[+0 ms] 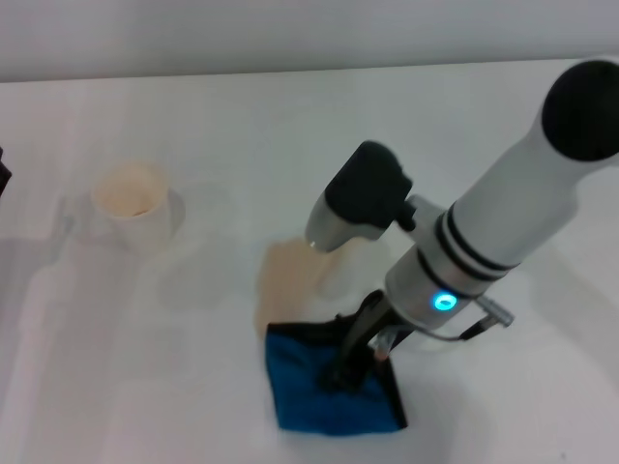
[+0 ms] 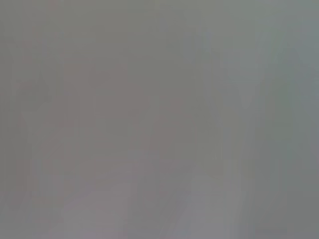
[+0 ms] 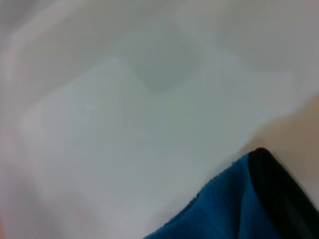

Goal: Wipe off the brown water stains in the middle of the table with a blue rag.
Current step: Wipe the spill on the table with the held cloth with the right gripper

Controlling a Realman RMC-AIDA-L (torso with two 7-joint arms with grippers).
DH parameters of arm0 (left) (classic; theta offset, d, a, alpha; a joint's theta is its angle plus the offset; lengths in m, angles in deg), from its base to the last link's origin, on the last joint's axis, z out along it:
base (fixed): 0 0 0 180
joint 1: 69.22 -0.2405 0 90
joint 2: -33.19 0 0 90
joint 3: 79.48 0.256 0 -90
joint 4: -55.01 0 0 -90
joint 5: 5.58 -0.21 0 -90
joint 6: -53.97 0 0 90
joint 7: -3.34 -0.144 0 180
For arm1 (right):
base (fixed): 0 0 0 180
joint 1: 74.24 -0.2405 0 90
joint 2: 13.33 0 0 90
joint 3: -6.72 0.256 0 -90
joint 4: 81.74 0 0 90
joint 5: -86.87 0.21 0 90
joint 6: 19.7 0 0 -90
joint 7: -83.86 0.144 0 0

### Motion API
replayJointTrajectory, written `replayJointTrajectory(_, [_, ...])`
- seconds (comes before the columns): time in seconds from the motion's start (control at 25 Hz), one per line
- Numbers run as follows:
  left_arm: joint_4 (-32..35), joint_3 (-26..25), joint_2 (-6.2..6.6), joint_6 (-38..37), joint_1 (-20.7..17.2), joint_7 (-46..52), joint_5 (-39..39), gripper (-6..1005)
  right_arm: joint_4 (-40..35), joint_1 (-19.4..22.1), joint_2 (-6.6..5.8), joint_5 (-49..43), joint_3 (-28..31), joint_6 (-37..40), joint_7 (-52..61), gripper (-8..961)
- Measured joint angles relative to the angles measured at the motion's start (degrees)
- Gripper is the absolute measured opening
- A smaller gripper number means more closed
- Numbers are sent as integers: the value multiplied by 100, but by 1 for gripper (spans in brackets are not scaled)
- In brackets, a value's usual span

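My right gripper (image 1: pixel 346 372) is down on the blue rag (image 1: pixel 324 387), black fingers pressed into the cloth near its middle. Fingers look close together on the fabric, pinching a fold; the contact point itself is dark and small, so I can't say how much cloth is caught.

The blue rag lies flat on the table (image 1: pixel 145 387), near edge, roughly square, bright blue, soft napped surface, black stitched edging. Its far edge touches the near end of the brown water stains (image 1: pixel 288 275).

The stains: flat, light-tan, irregular patch, no height, running from the rag away toward the middle of the table, partly hidden behind my wrist housing. Table is plain white, smooth, slightly glossy.

White paper cup (image 1: pixel 131 198) stands upright well to the left of the stain, beige inside, apart from everything.

Right wrist view adds what the head view lacks: close-up of the blue rag (image 3: pixel 219 214) corner, fuzzy pile, black border band (image 3: pixel 279 189), white table (image 3: pixel 124 124) beyond, and a faint tan tint (image 3: pixel 294 134) just beside the black edge. It doesn't show my own fingers.

Left wrist view is uniform grey, nothing identifiable. Left gripper is visible only as a black bit at the left edge of the head view.
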Motion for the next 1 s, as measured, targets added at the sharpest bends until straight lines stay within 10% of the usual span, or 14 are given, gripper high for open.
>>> replayJointTrajectory(0.56, [37, 25, -2, 0, 8, -1, -9, 886, 170, -38, -10, 281, -257, 1256, -146, 29])
replayJointTrajectory(1.0, [40, 33, -2, 16, 10, -1, -18, 887, 510, -11, -57, -881, 1055, 1619, -183, 29])
